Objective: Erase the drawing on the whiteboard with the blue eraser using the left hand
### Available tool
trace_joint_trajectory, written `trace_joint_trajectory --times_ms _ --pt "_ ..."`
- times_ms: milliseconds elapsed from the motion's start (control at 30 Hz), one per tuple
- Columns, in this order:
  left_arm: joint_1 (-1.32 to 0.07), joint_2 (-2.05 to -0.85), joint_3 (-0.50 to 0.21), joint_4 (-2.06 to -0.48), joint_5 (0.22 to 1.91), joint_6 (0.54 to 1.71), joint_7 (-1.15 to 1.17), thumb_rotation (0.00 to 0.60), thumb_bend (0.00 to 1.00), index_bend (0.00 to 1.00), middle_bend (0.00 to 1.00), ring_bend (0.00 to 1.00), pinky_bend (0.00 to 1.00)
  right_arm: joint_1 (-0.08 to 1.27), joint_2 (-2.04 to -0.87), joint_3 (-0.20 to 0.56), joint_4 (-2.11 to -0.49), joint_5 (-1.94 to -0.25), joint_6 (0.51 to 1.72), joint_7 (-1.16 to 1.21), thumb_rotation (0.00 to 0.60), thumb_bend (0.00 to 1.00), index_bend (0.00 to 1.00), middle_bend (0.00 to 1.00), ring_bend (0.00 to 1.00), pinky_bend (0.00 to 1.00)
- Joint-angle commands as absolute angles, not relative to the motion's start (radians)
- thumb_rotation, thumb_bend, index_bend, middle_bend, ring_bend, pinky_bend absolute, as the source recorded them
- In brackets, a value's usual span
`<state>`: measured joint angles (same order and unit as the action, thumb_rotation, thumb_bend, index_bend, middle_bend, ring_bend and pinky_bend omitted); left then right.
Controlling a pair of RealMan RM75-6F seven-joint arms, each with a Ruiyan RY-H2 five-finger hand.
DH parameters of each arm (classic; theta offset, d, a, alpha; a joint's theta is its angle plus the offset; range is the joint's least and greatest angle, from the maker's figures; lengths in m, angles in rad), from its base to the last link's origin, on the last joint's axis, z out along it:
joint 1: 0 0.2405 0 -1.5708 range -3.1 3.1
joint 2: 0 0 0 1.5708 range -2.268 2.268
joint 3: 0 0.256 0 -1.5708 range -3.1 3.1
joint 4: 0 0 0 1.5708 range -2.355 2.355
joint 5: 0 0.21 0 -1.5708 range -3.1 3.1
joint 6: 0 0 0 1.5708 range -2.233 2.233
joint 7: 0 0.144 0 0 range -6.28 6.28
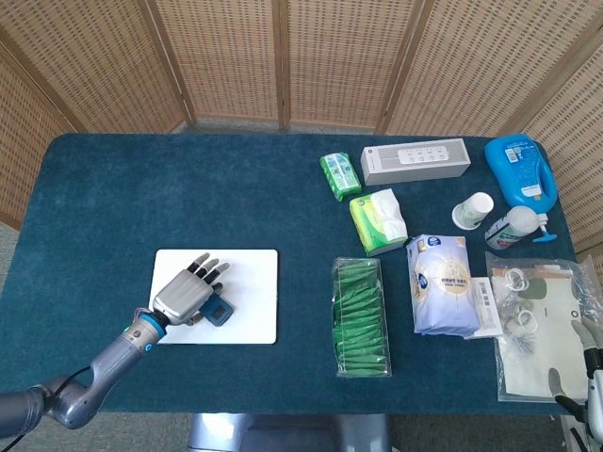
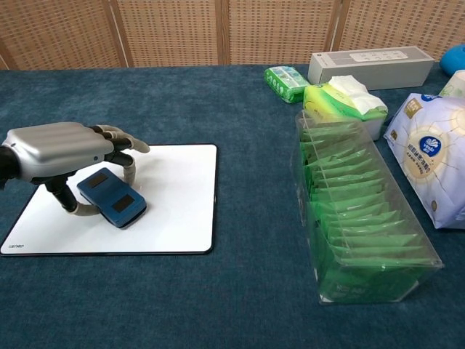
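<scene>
Gripping the blue eraser [image 2: 111, 197] between thumb and curled fingers, the left hand [image 2: 62, 151] presses it flat on the whiteboard [image 2: 171, 207], evidently so its pad wipes; no drawing is visible. Right hand [image 1: 586, 369] is held above the table edge, fingers apart, empty. A clear box [image 2: 360, 222] holds green packets.

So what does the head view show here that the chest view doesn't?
Only the head view shows the right hand at the table's right edge, the whole paper cup and the whole blue jug. Only the chest view shows the fingers curled around the blue eraser from the side. Both show the left hand holding the eraser on the whiteboard, the green packet box and the tissues.
</scene>
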<state>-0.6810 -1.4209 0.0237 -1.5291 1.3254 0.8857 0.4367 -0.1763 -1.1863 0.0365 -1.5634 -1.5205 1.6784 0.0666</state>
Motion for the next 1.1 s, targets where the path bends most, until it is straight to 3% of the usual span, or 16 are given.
trace_joint_trajectory --times_ms 33,667,1100 --pt "-0.669 -1.394 0.052 -1.57 1.342 0.886 0.442 0.6 0.36 0.85 0.08 0.0 0.0 -0.175 -1.187 0.036 -1.563 -1.521 1.676 0.067 0.6 0.39 0.1 0.11 0.0 0.07" --pt "-0.683 -1.487 0.032 -1.547 1.42 0.91 0.404 0.6 0.36 0.85 0.08 0.0 0.0 -0.183 -1.185 0.038 -1.55 -1.511 1.682 0.087 0.6 0.39 0.1 0.11 0.0 0.07" --pt "-0.691 -1.482 -0.018 -1.47 1.357 0.904 0.379 0.6 0.36 0.85 0.08 0.0 0.0 -0.181 -1.187 0.039 -1.547 -1.507 1.674 0.088 0.6 0.39 0.1 0.11 0.0 0.07"
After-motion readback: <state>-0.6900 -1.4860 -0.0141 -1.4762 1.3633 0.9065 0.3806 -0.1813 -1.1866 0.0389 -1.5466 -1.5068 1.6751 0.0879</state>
